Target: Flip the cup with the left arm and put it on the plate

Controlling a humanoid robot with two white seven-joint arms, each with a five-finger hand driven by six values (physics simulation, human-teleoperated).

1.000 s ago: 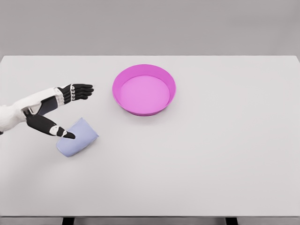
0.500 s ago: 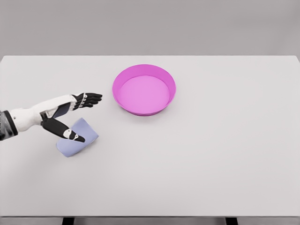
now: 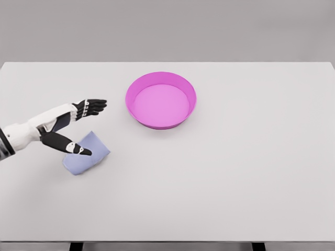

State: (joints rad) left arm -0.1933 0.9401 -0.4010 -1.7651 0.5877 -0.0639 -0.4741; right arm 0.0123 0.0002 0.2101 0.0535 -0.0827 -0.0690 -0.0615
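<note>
A pale blue cup (image 3: 89, 154) lies on the white table at the left, well short of the magenta plate (image 3: 160, 100). My left hand (image 3: 86, 128) hovers over the cup's far-left side, open. Its fingers (image 3: 96, 104) stretch toward the plate and its thumb (image 3: 77, 149) lies across the cup's upper edge. Nothing is held. The right arm does not show.
The white table (image 3: 235, 172) stretches wide to the right and front of the cup and plate. Its front edge runs along the bottom of the view, with dark legs just below.
The left hand slid right toward the cup, then drew back left a little. Its fingers stay spread and the cup has not moved.
</note>
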